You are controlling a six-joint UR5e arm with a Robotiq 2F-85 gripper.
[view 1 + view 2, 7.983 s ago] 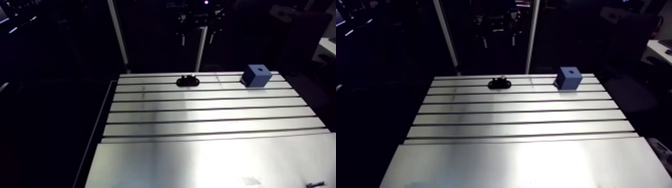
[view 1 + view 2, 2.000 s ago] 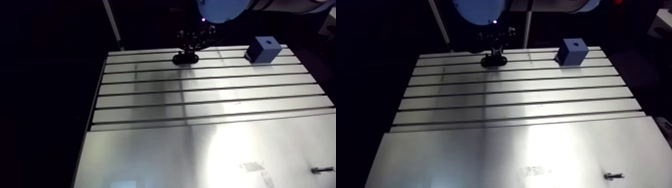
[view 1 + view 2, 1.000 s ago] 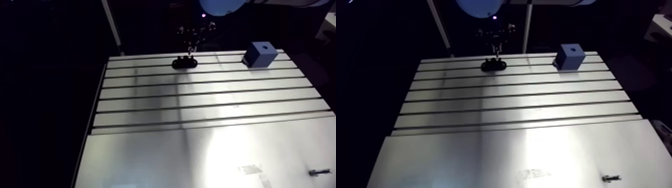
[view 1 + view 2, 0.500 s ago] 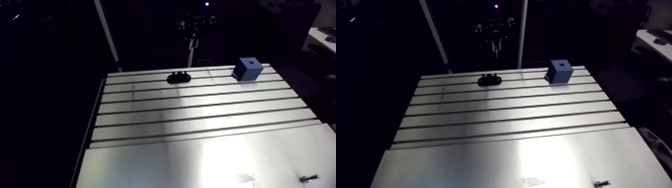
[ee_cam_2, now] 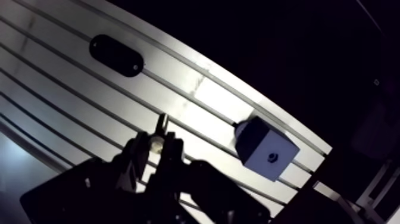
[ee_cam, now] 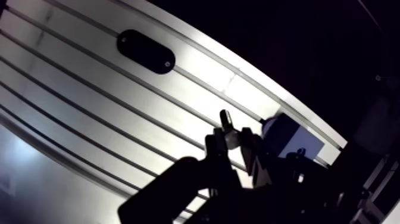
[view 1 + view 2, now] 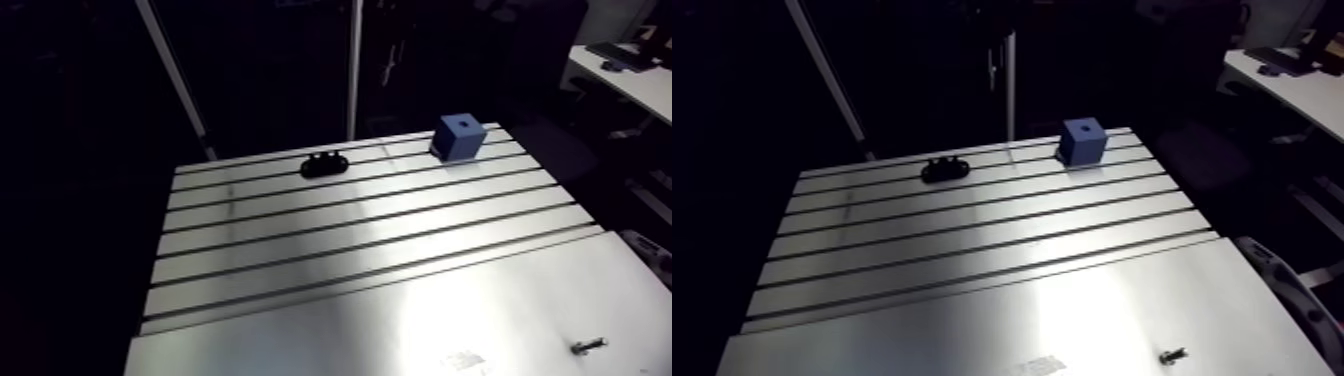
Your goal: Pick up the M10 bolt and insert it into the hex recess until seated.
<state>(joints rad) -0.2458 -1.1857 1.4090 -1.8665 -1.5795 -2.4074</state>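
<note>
In the wrist view my gripper [image 6: 231, 140] is shut on a dark bolt [image 6: 225, 119], whose end sticks out past the fingertips. It hangs well above the slotted table [image 7: 300, 240]. Beyond and beside the fingers stands the blue block [image 5: 266, 149], with a small hole [image 5: 272, 157] in one face. In the arm view that block [image 7: 459, 137] sits at the table's far right corner. The black holder [image 7: 325, 165] lies on the far rows, left of the block and away from the gripper.
A small loose screw [image 7: 588, 346] lies on the smooth plate near the front right edge. The table's left edge and far edge drop off into the dark.
Earlier the gripper stood down at the black holder. It has risen away from it and hangs high over the table now. The arm view has swung, so the whole scene shifted.
</note>
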